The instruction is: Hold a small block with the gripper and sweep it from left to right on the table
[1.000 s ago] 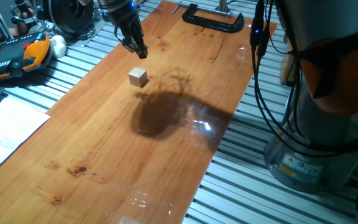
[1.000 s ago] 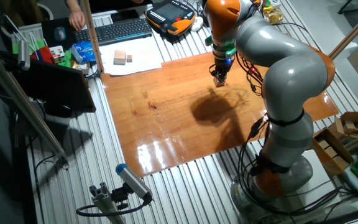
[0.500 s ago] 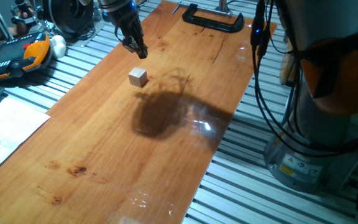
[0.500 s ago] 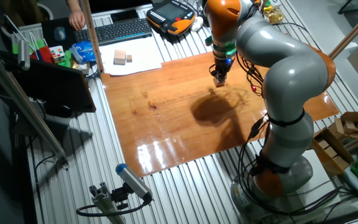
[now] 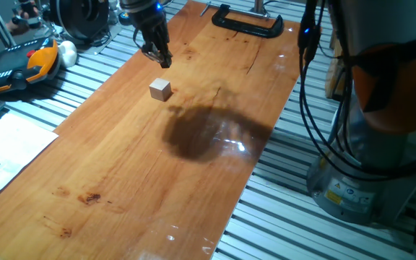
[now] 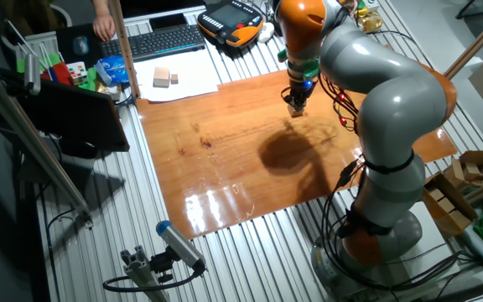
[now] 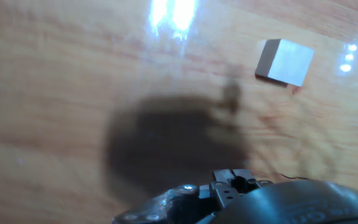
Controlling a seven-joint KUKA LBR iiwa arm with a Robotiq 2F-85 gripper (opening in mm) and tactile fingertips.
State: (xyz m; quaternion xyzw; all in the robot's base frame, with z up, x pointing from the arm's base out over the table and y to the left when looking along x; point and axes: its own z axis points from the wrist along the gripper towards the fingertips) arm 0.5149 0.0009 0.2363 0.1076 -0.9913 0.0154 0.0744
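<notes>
Table (image 5: 193, 173) of reddish-brown wood, bare but for a black clamp at the far edge and the small block (image 5: 160, 89) lying free near the far end. Gripper (image 5: 163, 61) above and just beyond it, not touching, holding nothing; fingers seemingly close together, though too small and dark to tell. Best centred over the cube, squared to its flat faces, lowered straight, then closed before sweeping.
</notes>
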